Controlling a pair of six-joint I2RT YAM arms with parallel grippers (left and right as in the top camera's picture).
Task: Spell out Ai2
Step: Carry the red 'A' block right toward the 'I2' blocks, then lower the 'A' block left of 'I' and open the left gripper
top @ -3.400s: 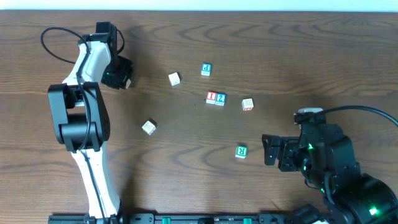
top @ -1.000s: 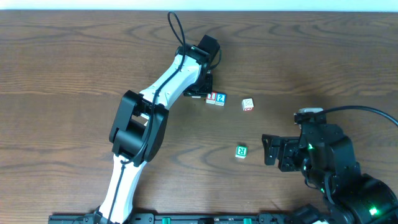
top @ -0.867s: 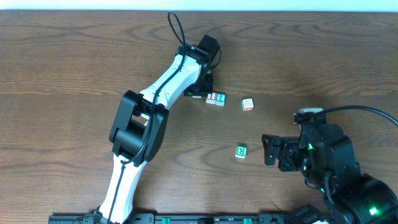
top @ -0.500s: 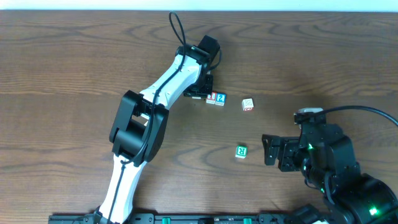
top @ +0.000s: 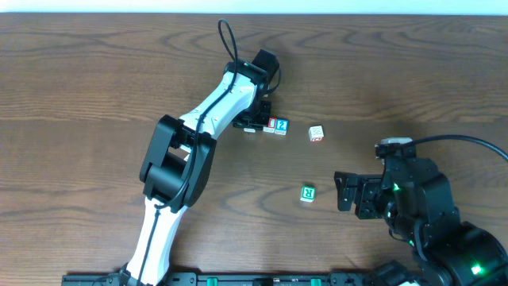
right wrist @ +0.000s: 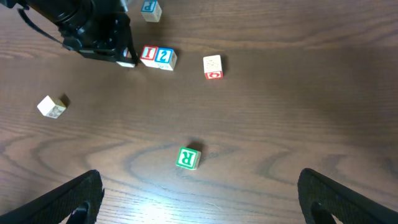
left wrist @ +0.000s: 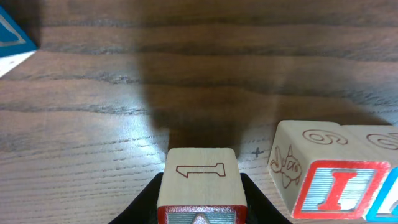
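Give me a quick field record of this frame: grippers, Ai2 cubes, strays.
left gripper: shut on A cube
A cube: beside I cube, small gap between
I cube and 2 cube: touching, side by side
right gripper: open, empty, away from cubes
strays: green R cube; red-framed cube right of 2 cube

Left wrist view: red-framed wooden cube [left wrist: 199, 183] in my left gripper [top: 252, 124] is cut off at the bottom edge, so I can't read its letter. Blue-framed wooden cube [left wrist: 390, 199] clipped at right. Overhead, the arm hides the held one.
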